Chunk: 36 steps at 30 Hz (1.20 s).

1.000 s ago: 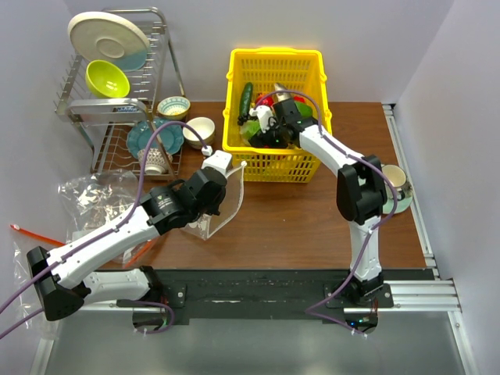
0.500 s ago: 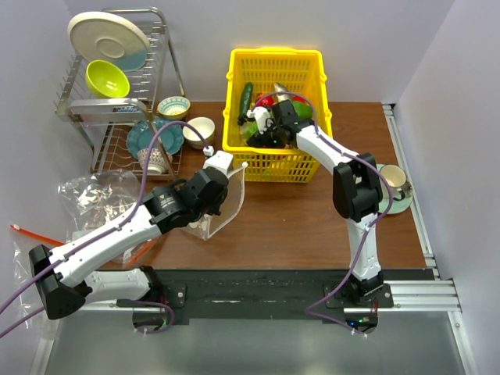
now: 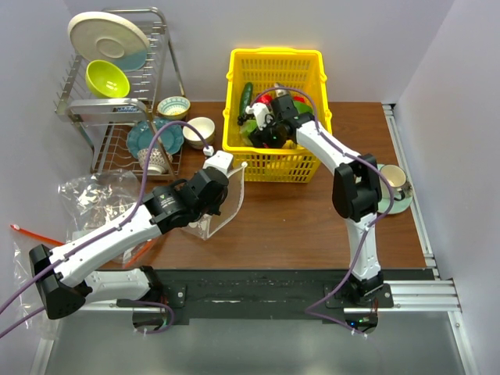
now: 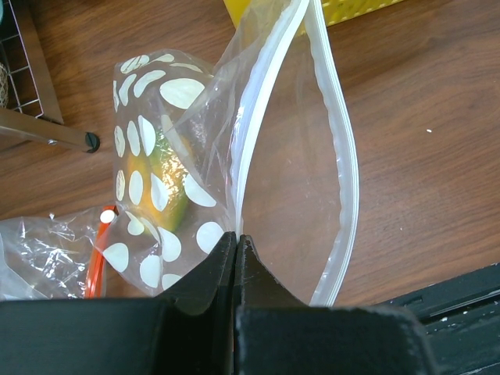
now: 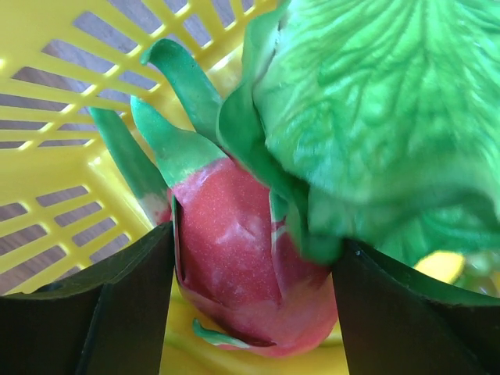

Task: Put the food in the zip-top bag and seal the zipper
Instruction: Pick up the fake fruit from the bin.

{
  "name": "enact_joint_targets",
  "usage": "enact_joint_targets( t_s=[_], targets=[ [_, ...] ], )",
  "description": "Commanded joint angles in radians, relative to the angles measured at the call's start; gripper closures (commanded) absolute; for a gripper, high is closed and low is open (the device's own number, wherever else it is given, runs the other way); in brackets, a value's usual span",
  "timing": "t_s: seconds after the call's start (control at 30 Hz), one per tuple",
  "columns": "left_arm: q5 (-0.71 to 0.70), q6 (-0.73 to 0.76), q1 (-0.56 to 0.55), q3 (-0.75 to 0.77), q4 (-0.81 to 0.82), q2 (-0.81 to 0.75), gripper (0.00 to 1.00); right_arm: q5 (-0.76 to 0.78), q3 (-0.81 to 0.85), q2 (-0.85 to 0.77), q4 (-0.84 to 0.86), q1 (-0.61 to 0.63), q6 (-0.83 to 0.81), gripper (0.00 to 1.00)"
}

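Pink-red plastic dragon fruit (image 5: 234, 250) sits between your right gripper's (image 5: 254, 258) fingers inside the yellow slatted basket (image 3: 273, 56), so the step in hand is the pick. Both fingers look to touch its flanks, but I cannot tell whether they are squeezing. Your left gripper (image 4: 236, 244) is clenched on the clear zipper strip (image 4: 244, 133), holding the white-dotted clear bag (image 4: 148, 164) open at lower centre of the top view; a yellow-green piece (image 4: 168, 191) lies inside. Next, I judge, you need a firm grip, a lift over the basket wall, then a drop into the mouth. Leafy green lettuce (image 5: 375, 117) leans on the fruit and may drag along. A wire dish rack (image 3: 117, 94) and a plain crumpled bag (image 3: 94, 195) lie at left, the bag right up against the dotted one.
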Motion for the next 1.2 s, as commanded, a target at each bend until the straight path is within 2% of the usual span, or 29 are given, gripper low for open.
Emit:
enact_joint_targets(
  t_s=[0.0,0.1,0.5,0.67,1.0,1.1,1.17],
  targets=[
    [-0.017,0.02,0.006,0.038,-0.001,-0.01,1.0,0.065,0.038,-0.164,0.024,-0.004,0.036,1.0],
    [-0.017,0.019,0.006,0.038,-0.001,-0.01,1.0,0.068,0.039,-0.196,0.033,-0.002,0.05,1.0],
    [-0.018,0.016,0.007,0.052,-0.007,-0.013,1.0,0.258,0.035,-0.333,0.085,-0.004,0.125,1.0],
    [-0.009,0.014,0.007,0.058,-0.001,-0.005,1.0,0.292,-0.005,-0.442,0.117,-0.004,0.175,1.0],
    [0.018,0.005,0.006,0.094,0.01,0.013,1.0,0.119,-0.152,-0.687,0.241,-0.004,0.349,1.0],
    [0.026,-0.015,0.007,0.118,0.004,0.025,1.0,0.032,-0.237,-0.79,0.316,-0.005,0.468,1.0],
    [0.037,-0.03,0.007,0.146,-0.004,0.035,1.0,-0.06,-0.359,-0.863,0.408,-0.005,0.539,1.0]
  ],
)
